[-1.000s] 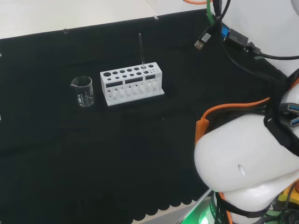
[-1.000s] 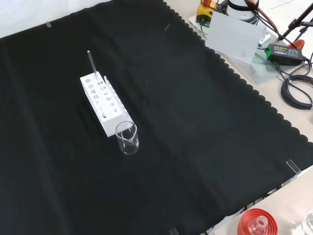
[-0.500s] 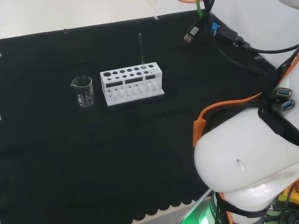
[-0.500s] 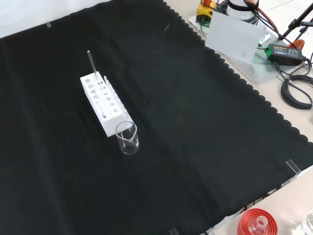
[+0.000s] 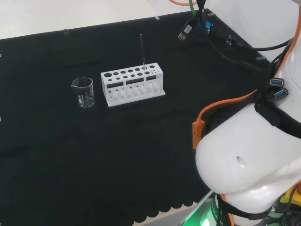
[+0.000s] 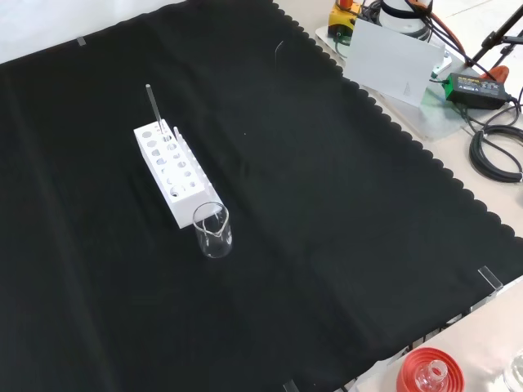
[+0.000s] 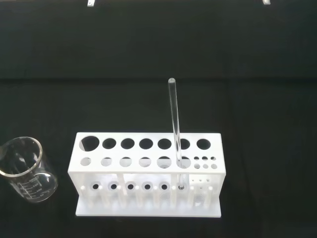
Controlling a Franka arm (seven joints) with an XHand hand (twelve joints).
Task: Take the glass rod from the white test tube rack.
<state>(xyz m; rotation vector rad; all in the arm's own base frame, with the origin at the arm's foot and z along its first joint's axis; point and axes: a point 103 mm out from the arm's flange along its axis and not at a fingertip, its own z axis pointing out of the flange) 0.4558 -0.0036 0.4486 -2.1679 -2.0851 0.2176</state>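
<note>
The rod (image 7: 174, 129) stands upright in the rack (image 7: 148, 176), seated in a hole of the nearer row toward the right end in the wrist view, so most of its length rises clear above the top plate, free to be gripped. In the head view the rack (image 5: 132, 85) sits mid-cloth with the rod (image 5: 141, 49) at its right end; a beaker (image 5: 83, 92) stands just left of it, apart. In the front view the beaker (image 6: 212, 230) is nearest, the rack (image 6: 169, 171) behind it and the rod (image 6: 154, 106) at the far end. Nothing grips the rod yet. The hand's state I cannot tell. The reach looks just begun.
</note>
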